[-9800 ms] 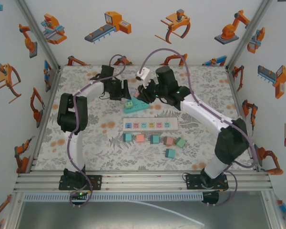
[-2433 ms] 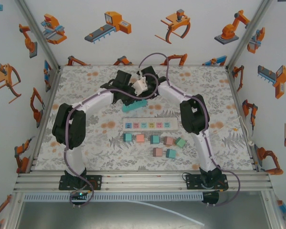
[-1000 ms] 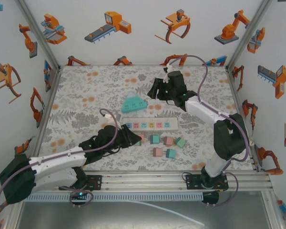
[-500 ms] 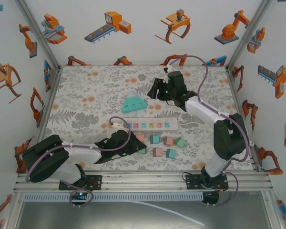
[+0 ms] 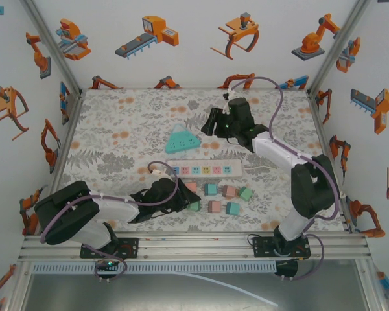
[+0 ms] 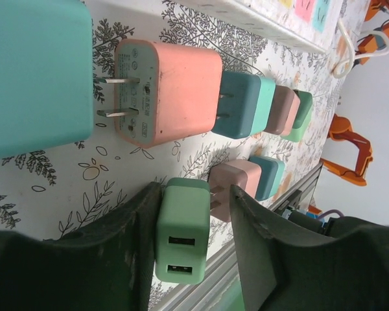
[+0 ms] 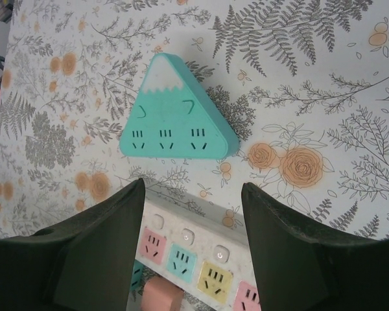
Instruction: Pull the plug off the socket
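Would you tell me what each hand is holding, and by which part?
Nothing is held: the left hand straddles the green plug with a gap on one side; the right hand is empty.

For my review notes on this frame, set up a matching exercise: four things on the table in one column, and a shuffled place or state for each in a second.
Things:
1. green plug
2. triangular socket
3. power strip
4. pink plug

States:
A. on its side, two prongs bare
B. white and long, with coloured outlets
C. between the fingers of the left gripper
D. teal, all its outlets empty

Pairs: 1-C, 2-D, 3-B, 4-A.
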`<act>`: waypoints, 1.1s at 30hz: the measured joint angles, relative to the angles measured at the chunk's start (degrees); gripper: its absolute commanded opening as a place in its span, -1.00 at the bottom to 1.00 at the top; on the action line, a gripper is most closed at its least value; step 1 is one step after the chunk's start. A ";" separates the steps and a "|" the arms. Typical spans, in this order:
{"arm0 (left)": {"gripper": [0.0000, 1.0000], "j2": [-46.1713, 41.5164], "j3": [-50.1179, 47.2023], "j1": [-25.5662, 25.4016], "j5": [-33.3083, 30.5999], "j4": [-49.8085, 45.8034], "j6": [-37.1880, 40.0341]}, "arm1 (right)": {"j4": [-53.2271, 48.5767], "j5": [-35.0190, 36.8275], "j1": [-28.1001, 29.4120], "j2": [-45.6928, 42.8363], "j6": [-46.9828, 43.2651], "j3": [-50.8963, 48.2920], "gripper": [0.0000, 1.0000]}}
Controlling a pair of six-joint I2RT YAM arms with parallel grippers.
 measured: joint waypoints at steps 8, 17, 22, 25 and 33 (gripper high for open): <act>0.25 -5.22 0.00 0.00 -2.01 -6.43 -0.15 | -0.09 0.52 0.00 -1.20 0.02 0.00 0.15; 0.41 -18.16 2.19 0.02 -8.11 -23.17 5.05 | -0.61 1.84 0.00 -3.69 -0.04 -0.04 0.15; 0.42 -25.00 8.87 0.09 -13.33 -34.56 13.62 | -1.44 4.85 -0.11 -7.10 -1.11 -0.79 0.17; 0.42 -27.56 13.49 1.18 -16.46 -39.36 21.11 | -1.51 8.66 -0.33 -10.47 -2.62 -2.67 0.19; 0.68 -33.05 15.43 13.73 -24.13 -41.75 39.65 | -0.44 25.22 -3.15 -20.06 -6.71 -12.68 0.59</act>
